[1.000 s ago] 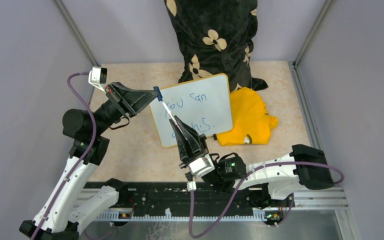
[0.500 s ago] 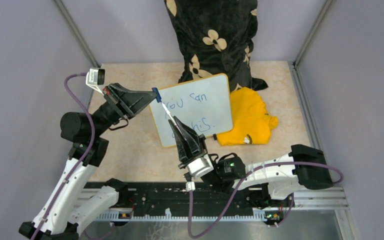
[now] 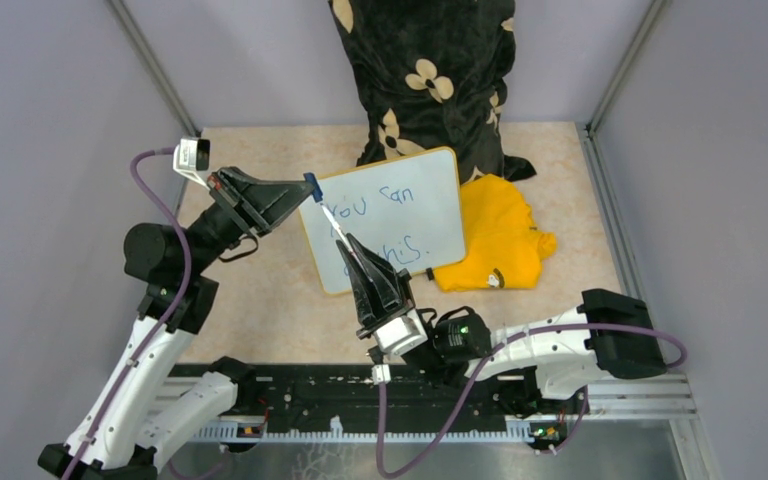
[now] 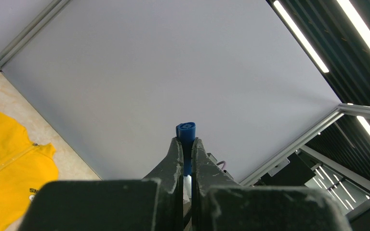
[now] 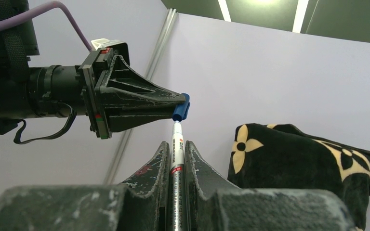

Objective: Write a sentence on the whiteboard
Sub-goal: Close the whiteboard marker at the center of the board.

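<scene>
Blue sentence partly behind right pincer

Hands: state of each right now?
Left hand: closed, holding the blue cap.
Right hand: closed, holding the marker.

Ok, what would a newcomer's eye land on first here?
The two claws meeting over the left edge of the whiteboard: the left claw pinches a blue cap, and the right claw holds a marker with its tip at that cap. Below, blue writing covers the whiteboard, with a yellow garment at its right.
</scene>
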